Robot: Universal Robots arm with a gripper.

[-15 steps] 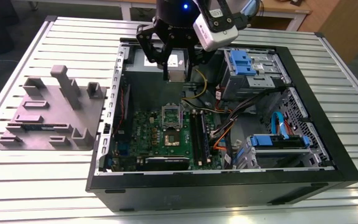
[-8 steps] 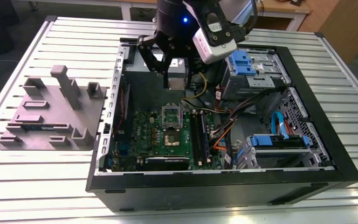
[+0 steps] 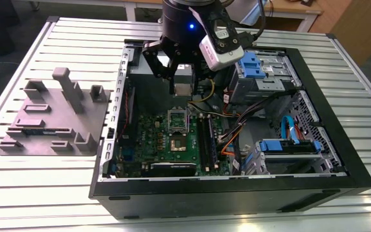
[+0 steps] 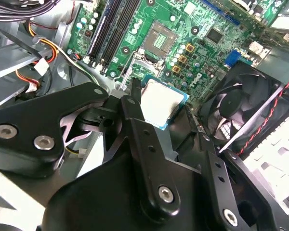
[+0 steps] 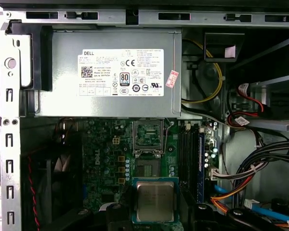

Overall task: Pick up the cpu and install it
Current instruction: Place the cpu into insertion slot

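- Your pincer (image 3: 181, 83) is pinching the cpu (image 3: 182, 89) by two opposite edges, one finger on each side. Both wrist views show the silvery top facing up.
- The cpu hangs in the air inside the open computer case (image 3: 237, 191). It is above the circuit board (image 3: 150, 130) and apart from it, close to the grey power box (image 5: 62, 57).
- The socket (image 5: 148, 169) on the board lies open and bare, with its metal frame (image 5: 148, 132) swung up. By my reading you are mid-carry and nothing is seated yet.
- Hold the chip flat and square its edges to the socket's edges. I cannot make out the corner mark, so check it yourself. The chip should drop in by its own weight, so do not press.
- Mind the cables (image 3: 237, 126) beside the board.
- The grey tray (image 3: 50, 121) lies on the bench (image 3: 44, 183), near the edge at the exterior view's left. The case takes the middle and reaches toward the opposite edge.
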